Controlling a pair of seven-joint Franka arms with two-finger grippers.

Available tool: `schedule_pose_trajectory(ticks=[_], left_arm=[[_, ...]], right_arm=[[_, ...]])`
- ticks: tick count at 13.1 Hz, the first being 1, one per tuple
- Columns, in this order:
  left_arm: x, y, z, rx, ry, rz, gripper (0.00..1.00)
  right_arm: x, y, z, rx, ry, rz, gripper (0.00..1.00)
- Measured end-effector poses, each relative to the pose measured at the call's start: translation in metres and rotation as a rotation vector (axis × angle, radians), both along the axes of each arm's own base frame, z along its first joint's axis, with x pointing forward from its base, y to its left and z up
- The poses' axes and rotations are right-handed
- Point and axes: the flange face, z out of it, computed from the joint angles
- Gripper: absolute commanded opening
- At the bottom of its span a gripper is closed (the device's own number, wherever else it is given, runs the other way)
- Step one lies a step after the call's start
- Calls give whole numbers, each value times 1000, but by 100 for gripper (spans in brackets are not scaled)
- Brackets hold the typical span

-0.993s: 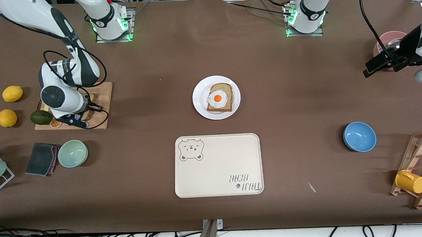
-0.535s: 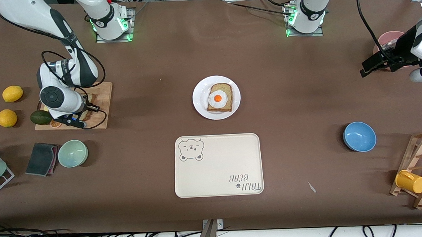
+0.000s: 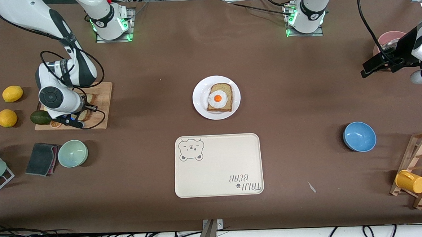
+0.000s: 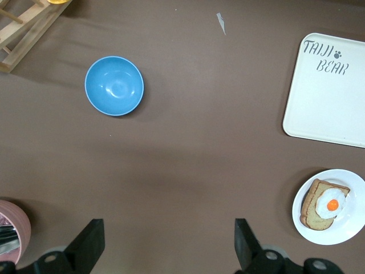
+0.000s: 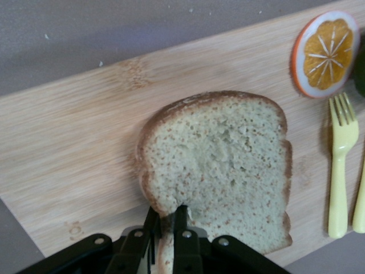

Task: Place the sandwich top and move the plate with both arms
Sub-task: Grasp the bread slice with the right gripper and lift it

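The sandwich top (image 5: 222, 165), a bare speckled slice with a darker crust, lies on a wooden cutting board (image 5: 74, 148) at the right arm's end of the table. My right gripper (image 5: 167, 212) is shut on the slice's crust edge. In the front view the right wrist hides most of the slice (image 3: 89, 99). The white plate (image 3: 200, 104) sits mid-table with an egg-topped slice (image 3: 220, 98) on it. My left gripper (image 4: 168, 224) hangs open and empty over bare table next to a pink bowl (image 3: 391, 38).
An orange slice (image 5: 325, 54) and a yellow fork (image 5: 341, 165) share the board, with an avocado (image 3: 40, 117) and two lemons beside it. The cream bear tray (image 3: 217, 165) lies nearer the front camera than the plate. A green bowl (image 3: 72, 153) and a blue bowl (image 3: 359, 136) stand apart.
My right gripper's fingers have closed onto the slice's edge, and its wrist has shifted slightly over the board. The left arm has hardly moved.
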Motion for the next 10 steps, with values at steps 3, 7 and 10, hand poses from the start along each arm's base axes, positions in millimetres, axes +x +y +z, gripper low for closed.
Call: schedule_pose_trajectory(ticks=[3,7,10], left_arm=[[3,2,1,0,-12,4,100],[4,1,6,-1,-21,2,100],[4,8,16,0,-43,15,100]], right_arm=[[3,5,6,-10,22,7,0],[28,36,56,-40,63,30,0],[43,62,89,-48,47,42,0]])
